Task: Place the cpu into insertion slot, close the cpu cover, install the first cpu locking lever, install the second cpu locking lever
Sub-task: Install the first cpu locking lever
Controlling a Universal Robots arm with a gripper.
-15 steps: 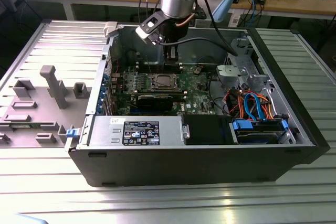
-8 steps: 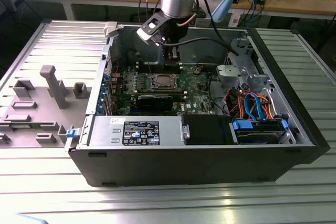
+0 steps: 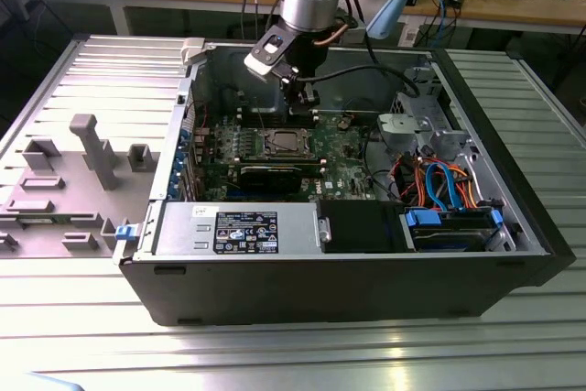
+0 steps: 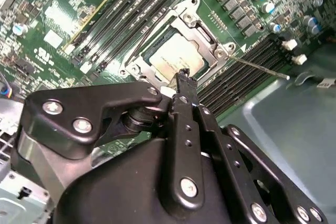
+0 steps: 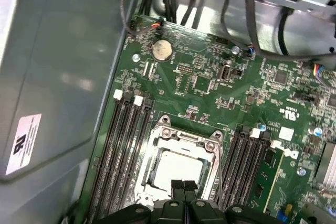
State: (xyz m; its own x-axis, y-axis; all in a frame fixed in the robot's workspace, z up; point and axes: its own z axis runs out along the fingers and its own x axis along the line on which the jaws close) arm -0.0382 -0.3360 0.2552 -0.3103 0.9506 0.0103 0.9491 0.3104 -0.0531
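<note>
Your gripper [image 5: 184,186] had its two black fingertips pressed together with nothing between them, hovering just above the near edge of the cpu [image 5: 177,167]; in the second wrist view the same tips [image 4: 185,78] sat over the chip's edge; the cpu [image 4: 176,56] lay flat in the insertion slot [image 5: 157,153], framed by the cpu cover [image 5: 186,137]; memory slots [image 5: 123,150] flanked it; farther off lay a coin battery [image 5: 161,50].

A ribbed grey metal tabletop [image 3: 82,318] is seen. An open black computer case [image 3: 348,286] is laid directly on it. A grey plastic fixture [image 3: 87,167] is set beside the case, at the exterior view's left.
</note>
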